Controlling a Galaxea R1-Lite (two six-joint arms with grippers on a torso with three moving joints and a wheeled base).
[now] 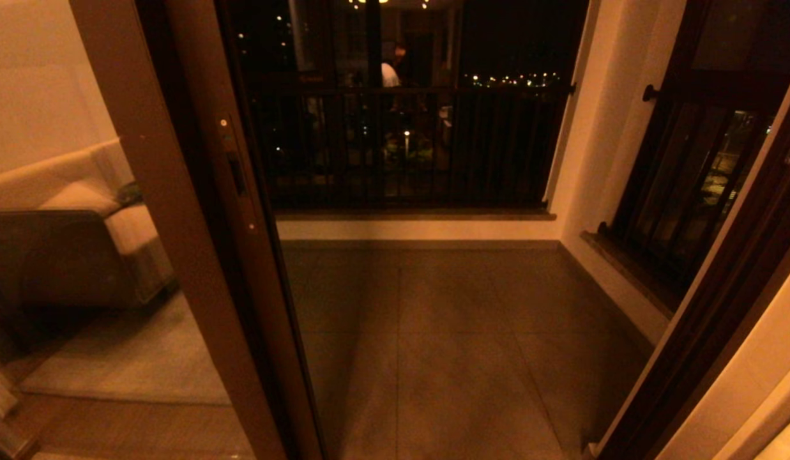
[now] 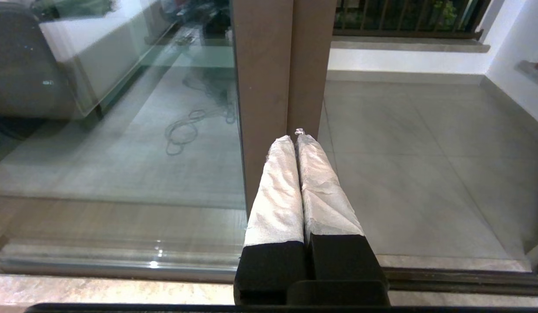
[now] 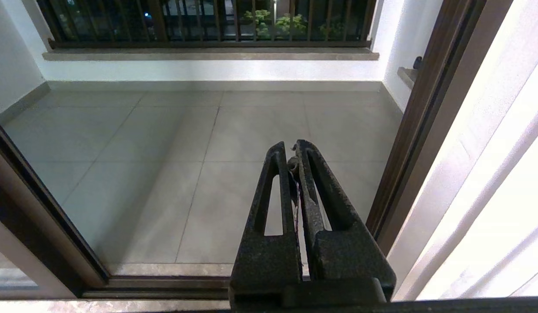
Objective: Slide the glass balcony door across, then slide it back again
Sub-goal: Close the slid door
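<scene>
The glass balcony door stands at the left of the head view, leaving the doorway beside it uncovered. Its brown upright carries a slim recessed handle plate with screws. The glass mirrors a sofa. Neither gripper shows in the head view. In the left wrist view my left gripper is shut with nothing in it. Its white-wrapped fingers point at the brown upright, low down; whether they touch it I cannot tell. My right gripper is shut and empty, facing the doorway.
Grey balcony floor tiles lie beyond the sill track. A dark railing closes the far side. A dark-framed barred window is in the right wall. The fixed door jamb stands close beside my right gripper.
</scene>
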